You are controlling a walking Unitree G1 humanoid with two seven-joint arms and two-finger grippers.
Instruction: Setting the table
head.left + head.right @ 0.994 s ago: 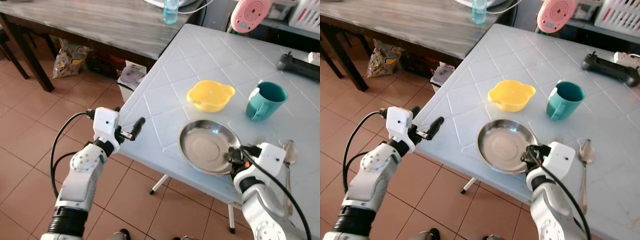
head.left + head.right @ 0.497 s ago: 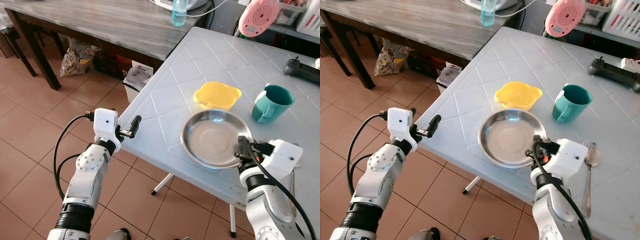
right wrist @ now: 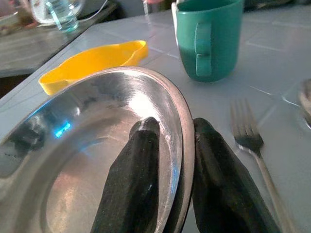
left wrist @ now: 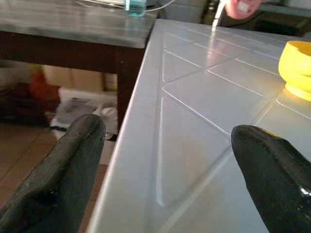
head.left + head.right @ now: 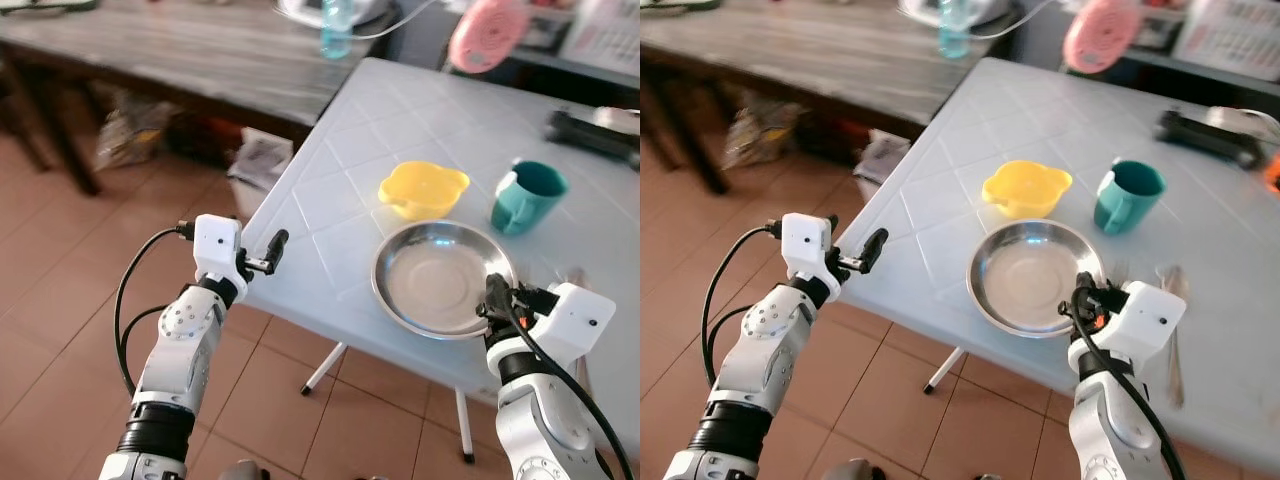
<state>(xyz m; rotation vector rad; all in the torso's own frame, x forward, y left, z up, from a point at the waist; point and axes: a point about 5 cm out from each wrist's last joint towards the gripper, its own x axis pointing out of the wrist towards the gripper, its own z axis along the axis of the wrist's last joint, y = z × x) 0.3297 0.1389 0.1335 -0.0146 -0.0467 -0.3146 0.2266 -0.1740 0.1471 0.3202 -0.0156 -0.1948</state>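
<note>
Since a second ago we have lifted the steel plate [image 5: 441,279] off the tabletop and a little rightward; its far rim now sits just beside the yellow bowl [image 5: 423,190]. Our right gripper [image 3: 169,145], pinching the plate's near-right rim, has shifted right with it.

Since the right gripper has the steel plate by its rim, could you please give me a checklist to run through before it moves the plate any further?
1. Right gripper shut on the steel plate rim: ok.
2. Plate empty: ok.
3. Yellow bowl apart from the plate: cannot tell; they are very close.
4. Green mug upright, off the plate: ok.
5. Fork clear of the fingers: ok.
6. Left gripper open, at the table edge: ok.
</note>
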